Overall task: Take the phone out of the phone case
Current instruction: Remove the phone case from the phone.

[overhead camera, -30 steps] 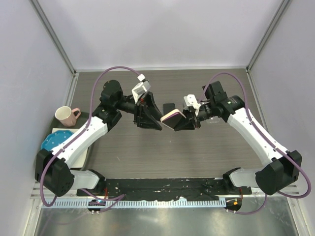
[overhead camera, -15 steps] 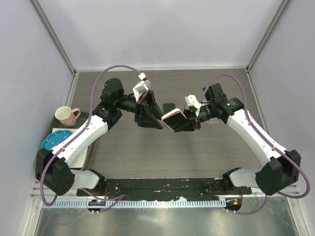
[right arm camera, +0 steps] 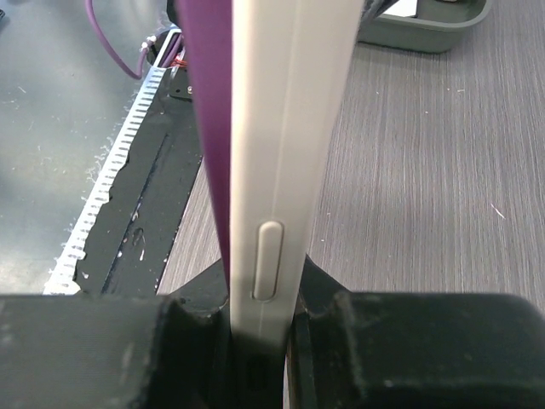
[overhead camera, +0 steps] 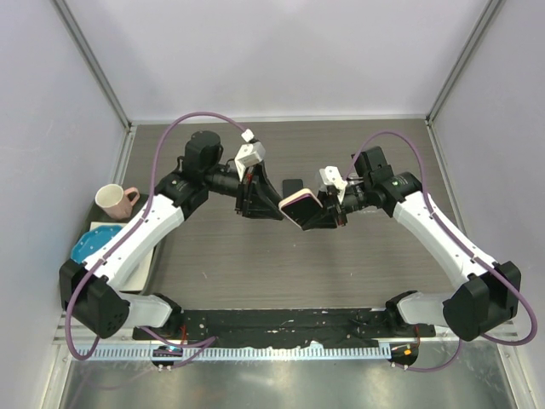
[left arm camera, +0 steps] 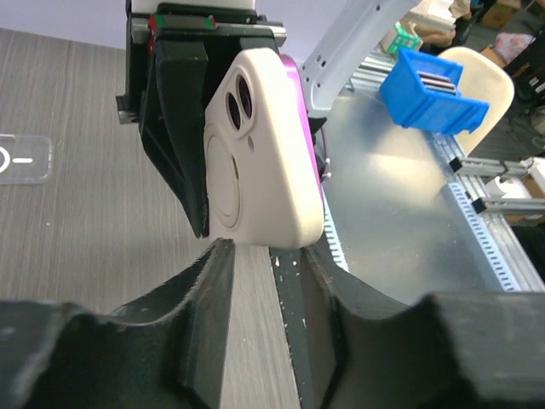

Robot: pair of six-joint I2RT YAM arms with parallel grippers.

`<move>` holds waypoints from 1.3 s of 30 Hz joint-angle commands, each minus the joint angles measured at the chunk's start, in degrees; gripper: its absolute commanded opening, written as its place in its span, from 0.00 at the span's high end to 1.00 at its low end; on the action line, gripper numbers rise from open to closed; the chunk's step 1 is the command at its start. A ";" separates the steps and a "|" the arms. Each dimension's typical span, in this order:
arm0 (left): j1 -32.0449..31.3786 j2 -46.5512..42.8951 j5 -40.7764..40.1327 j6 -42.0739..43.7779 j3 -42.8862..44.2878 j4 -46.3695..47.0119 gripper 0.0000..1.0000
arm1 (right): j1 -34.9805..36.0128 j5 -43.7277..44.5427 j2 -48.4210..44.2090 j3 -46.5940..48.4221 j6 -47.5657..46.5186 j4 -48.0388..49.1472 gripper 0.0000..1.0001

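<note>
Grey tabletop (overhead camera: 221, 264) below; my right fingers (left arm camera: 174, 128) clamp the phone case (left arm camera: 255, 162) aloft, phone (left arm camera: 305, 119) partly out, so my parted, empty left fingers (left arm camera: 204, 298) can reach it.

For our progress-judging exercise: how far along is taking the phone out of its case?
Done: the cream-and-magenta cased phone is held above the grey wood-grain table, clamped in the right end effector. In hand: the left end effector, jaws apart, sits at the phone's edge. Left: the phone is only partly out of the case, so the rest of the separation remains.
</note>
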 commanded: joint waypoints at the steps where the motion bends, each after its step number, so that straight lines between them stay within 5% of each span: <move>1: -0.26 -1.15 1.42 3.70 0.86 -3.21 0.64 | -0.13 -2.94 -1.95 0.71 1.01 3.14 0.99; 12: -0.18 -1.50 6.78 3.70 0.25 -3.13 0.89 | -0.13 -1.88 -1.69 1.41 1.01 2.96 0.99; 23: -0.53 -1.41 10.56 3.18 -0.19 -2.25 0.96 | 0.84 1.28 -1.07 2.82 -3.04 -1.26 0.99; 25: -0.61 -1.41 9.43 3.09 -0.19 -2.16 0.82 | 0.84 0.76 -1.07 2.91 -2.95 -1.34 0.99; 26: -0.44 -1.59 8.64 2.91 -0.37 -1.64 0.61 | 0.75 0.49 -1.07 2.91 -3.04 -1.34 0.99; 29: -0.35 -1.85 6.18 2.21 -0.63 -0.84 0.42 | 0.84 -0.82 -0.90 2.82 -2.86 -1.52 0.99; 35: 0.35 -2.11 -1.28 3.88 -0.46 -2.24 0.38 | 0.84 -0.83 -1.86 2.29 -2.77 -1.43 0.99; 39: 0.35 -2.38 -9.99 12.21 0.77 -8.30 0.38 | 0.75 -0.22 -3.27 2.29 -1.28 0.14 0.99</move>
